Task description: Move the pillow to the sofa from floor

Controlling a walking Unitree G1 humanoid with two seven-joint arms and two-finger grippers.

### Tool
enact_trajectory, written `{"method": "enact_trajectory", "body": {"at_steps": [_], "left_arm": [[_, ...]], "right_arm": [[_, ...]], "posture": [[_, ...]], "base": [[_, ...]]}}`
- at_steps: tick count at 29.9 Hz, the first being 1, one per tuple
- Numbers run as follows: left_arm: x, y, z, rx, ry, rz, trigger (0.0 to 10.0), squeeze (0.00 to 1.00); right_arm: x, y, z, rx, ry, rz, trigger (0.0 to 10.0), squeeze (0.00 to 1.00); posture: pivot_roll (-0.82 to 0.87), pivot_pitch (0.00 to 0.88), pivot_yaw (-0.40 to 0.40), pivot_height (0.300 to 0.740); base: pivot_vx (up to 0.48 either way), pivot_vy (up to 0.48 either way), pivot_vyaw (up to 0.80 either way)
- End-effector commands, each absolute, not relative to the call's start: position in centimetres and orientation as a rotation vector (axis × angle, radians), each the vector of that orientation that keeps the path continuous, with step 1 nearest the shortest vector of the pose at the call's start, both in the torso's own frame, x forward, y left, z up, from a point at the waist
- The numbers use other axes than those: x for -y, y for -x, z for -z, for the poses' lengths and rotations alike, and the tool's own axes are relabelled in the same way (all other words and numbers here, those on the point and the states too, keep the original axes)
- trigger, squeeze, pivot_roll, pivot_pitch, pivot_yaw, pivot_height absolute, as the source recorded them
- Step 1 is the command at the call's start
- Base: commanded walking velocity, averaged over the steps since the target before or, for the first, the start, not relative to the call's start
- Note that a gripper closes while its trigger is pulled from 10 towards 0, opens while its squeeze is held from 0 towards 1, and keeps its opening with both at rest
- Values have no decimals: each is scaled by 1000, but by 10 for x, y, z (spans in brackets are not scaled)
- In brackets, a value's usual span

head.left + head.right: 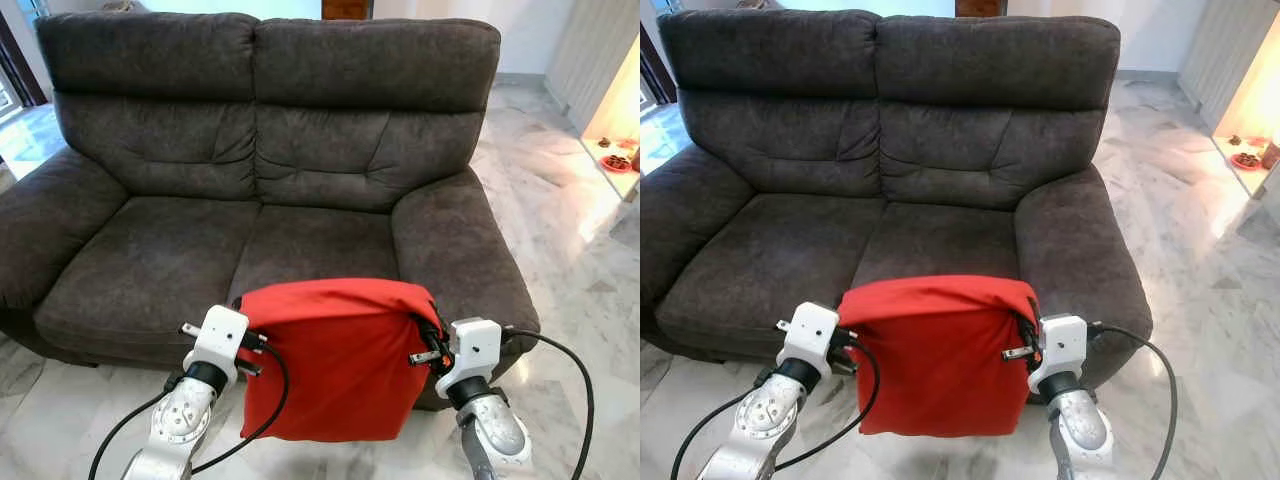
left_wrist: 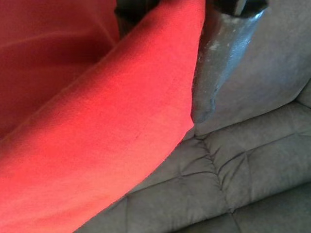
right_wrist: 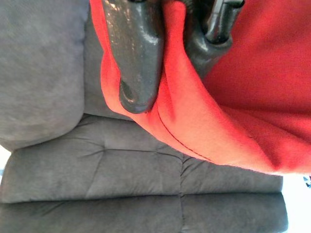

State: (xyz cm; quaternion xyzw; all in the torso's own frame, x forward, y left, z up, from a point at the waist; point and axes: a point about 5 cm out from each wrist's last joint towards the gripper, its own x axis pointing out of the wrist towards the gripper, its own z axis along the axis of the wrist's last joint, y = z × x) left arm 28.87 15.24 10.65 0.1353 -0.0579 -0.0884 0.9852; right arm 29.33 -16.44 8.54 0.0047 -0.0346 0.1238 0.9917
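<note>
Pillow, a red square of woven cloth, hung upright in the air between the two tools, just in front of the sofa's seat edge and clear of the floor. The left tool was clamped on the pillow's upper left corner, its black fingers on either side of the cloth, one glossy and scuffed finger lying along the red edge. The right tool pinched the upper right corner the same way, a rounded black finger pressing a fold of the fabric against its partner. The pillow's top edge sagged and bunched slightly between the two grips, while its lower part hung flat with soft corners.

Both silver arms rose from below, bent at the wrist and turned inward toward each other, white housings just outside the pillow's sides, black cables looping down from each.

Behind the pillow stood the sofa, a two-seat piece in dark grey, suede-like upholstery with stitched, tufted back cushions, plump rounded armrests and a deep seat. It rested on the floor, glossy pale marble with grey veining, brightly lit on the right.
</note>
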Motion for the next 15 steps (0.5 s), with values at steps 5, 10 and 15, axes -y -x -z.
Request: {"method": "enact_trajectory", "body": {"at_steps": [5, 10, 15], "left_arm": [[-176, -291, -133, 231, -278, 50, 10000, 0], [-178, -294, -144, 257, -286, 44, 10000, 0], [-182, -299, -156, 296, -296, 32, 10000, 0]], "right_arm": [[183, -292, -100, 136, -43, -148, 10000, 0], [185, -295, -112, 173, -49, -142, 10000, 0], [183, -300, -125, 219, -61, -139, 10000, 0]], "posture": [[9, 103, 28, 740], [10, 103, 28, 740], [9, 100, 28, 740]], "base": [[292, 0, 0], [340, 0, 0], [350, 0, 0]]}}
